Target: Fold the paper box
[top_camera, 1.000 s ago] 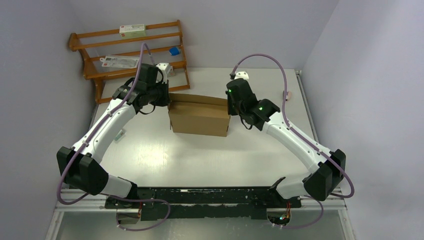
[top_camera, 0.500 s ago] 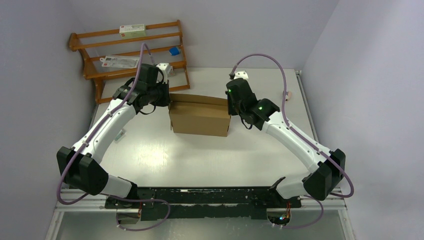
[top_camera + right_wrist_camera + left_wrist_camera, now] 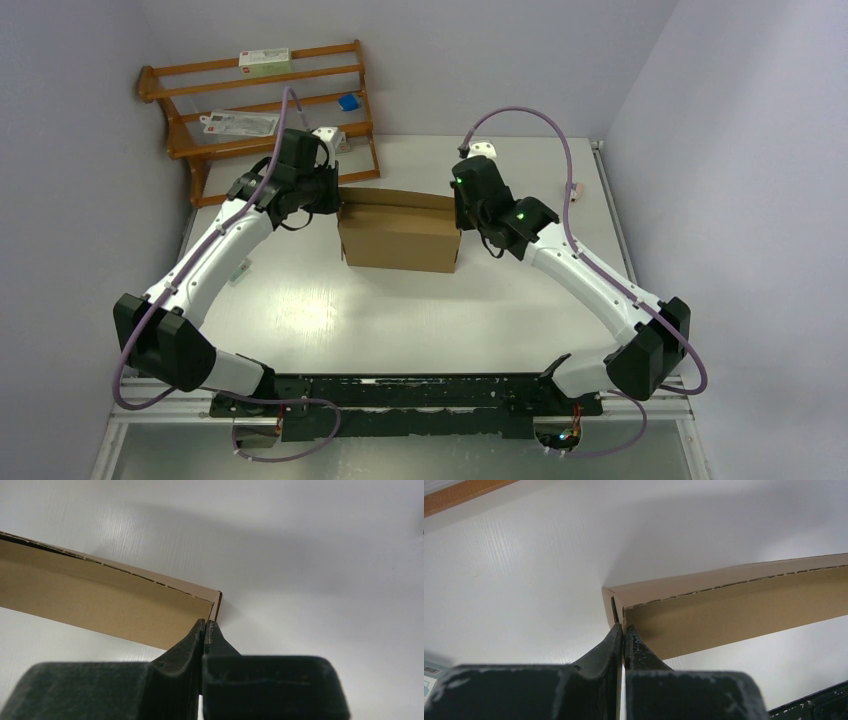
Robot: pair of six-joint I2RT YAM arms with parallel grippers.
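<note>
Top external view: wooden rack (image 3: 200, 65) w/ white packets (image 3: 264, 59) stood behind-left of paper box (image 3: 400, 235), nothing btwn them but the left arm. L pincer (image 3: 622, 628) & R pincer (image 3: 205, 625) each pinched tight on a box end corner. White worktop (image 3: 330, 310), lilac walls (image 3: 450, 60).

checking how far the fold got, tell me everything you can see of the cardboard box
The paper box is plain brown unprinted cardboard, rectangular, with its walls standing and its top seemingly open. A dashed perforation runs along the upper edge of one long wall. It is held up above the white table, between the two arms. The left gripper is shut on its left end wall at a corner, the right gripper on its right end wall.
</note>
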